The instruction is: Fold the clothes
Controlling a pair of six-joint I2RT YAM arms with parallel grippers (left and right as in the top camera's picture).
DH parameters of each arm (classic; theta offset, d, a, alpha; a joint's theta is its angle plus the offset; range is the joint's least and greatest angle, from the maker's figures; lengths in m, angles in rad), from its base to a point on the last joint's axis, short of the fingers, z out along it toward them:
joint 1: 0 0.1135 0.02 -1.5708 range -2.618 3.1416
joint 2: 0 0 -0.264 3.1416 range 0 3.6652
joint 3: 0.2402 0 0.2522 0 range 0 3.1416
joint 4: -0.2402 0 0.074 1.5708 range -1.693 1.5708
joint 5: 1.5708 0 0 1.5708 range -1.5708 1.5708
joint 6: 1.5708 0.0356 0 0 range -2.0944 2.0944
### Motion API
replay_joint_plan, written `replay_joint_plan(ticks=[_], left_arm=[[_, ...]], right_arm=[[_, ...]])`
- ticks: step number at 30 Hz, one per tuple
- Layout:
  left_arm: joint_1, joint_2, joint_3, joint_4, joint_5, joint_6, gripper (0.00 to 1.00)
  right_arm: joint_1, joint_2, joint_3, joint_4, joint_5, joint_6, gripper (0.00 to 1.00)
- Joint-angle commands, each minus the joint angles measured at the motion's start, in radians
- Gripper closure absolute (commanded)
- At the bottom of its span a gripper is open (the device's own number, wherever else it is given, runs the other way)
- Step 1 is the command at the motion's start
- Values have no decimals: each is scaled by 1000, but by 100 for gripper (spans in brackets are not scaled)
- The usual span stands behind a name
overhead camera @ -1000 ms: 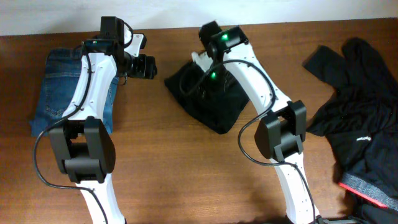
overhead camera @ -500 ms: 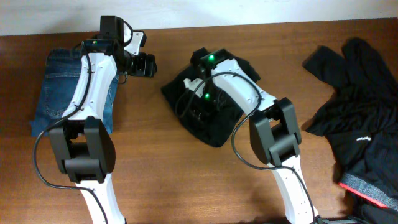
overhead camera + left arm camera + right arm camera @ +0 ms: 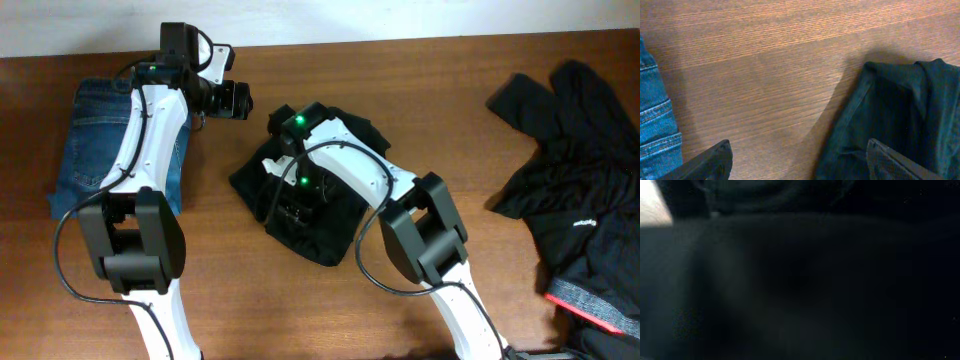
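So at this point the right gripper [image 3: 297, 200] was nose-down in the folded black garment [image 3: 330, 225], which sat a bit left of centre in the overhead frame. Honestly I couldn't tell whether its jaws were apart or pinched on cloth. It was black on black from above, and the right wrist view was just dark fabric filling the whole frame. The left gripper [image 3: 799, 150] was easier: jaws wide apart with nothing between them, hanging over bare table [image 3: 430, 80] at the upper left. The garment's edge was off to one side of it in its own camera and the jeans [image 3: 85, 140] to the other. The jeans lay flat along the left edge, partly under the left arm. The loose black pile [image 3: 575, 190] was way over at the right edge, looking totally unfolded. My worry from here was that with the right fingers buried that deep it could grab more layers than it meant to. Any lift or drag would then pull the fold open or slide the whole bundle across the wood. The left arm wasn't pinning anything down, so nothing would resist that. The camera being smothered probably wouldn't help either.
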Motion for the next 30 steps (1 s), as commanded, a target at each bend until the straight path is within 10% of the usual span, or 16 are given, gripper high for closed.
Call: replay_joint_plan(ticks=[1, 11, 30], left_arm=[[0, -22, 7, 5, -2, 9, 14], [0, -7, -47, 6, 80, 34, 5], [-3, 326, -47, -201, 797, 129, 1]], right_arm=[[-12, -152, 8, 19, 29, 9, 14], [-127, -354, 44, 45, 62, 79, 11], [-234, -375, 43, 26, 62, 185, 9]])
